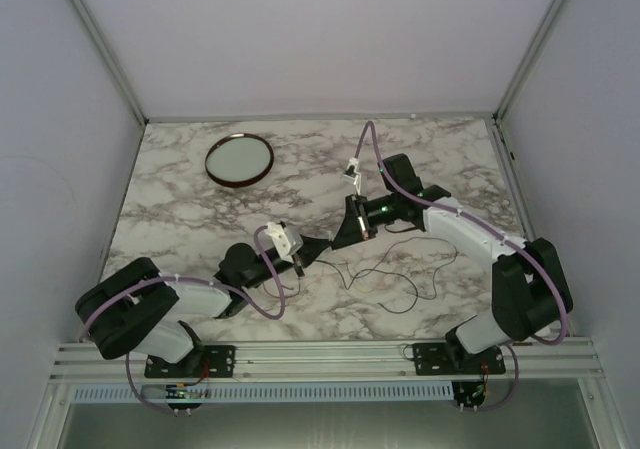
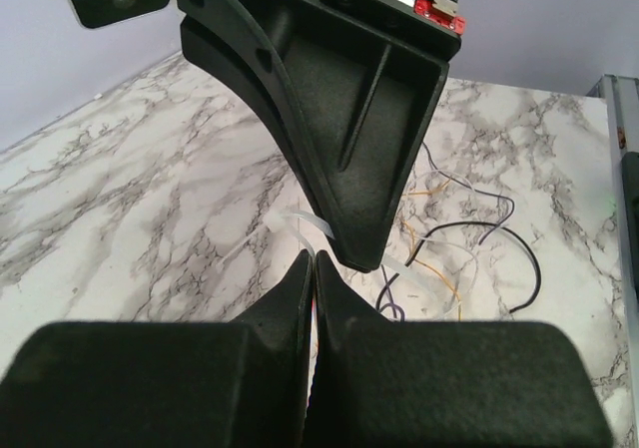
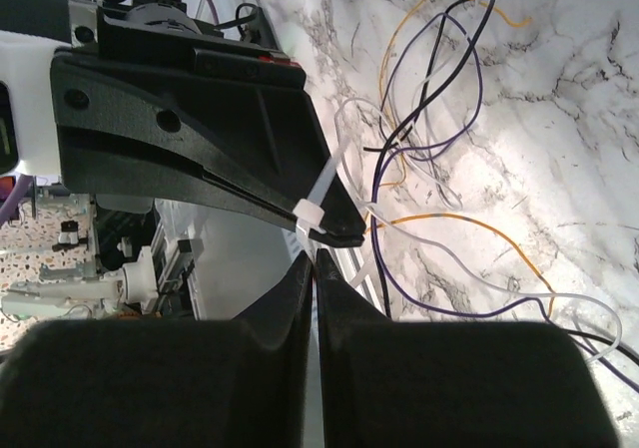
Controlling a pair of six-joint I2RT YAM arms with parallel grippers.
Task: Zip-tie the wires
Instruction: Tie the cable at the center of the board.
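Fingers of the left gripper [image 3: 344, 230] pinch the zip tie [image 3: 310, 212] near its head, above the counter [image 3: 559, 119] beside the wires [image 3: 414, 151]. The right gripper's [image 3: 315, 260] are closed just beneath. Cinching is still to come, and then the tail needs a straight, steady pull.

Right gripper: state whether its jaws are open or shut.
Shut: the right gripper shows its jaws pressed together, no gap. Whether they pinch the zip tie, cannot tell.

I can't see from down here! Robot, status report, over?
Left hand shut on zip tie. Right hand shut, tip beside it. Wires spread loose. Nothing blocking.
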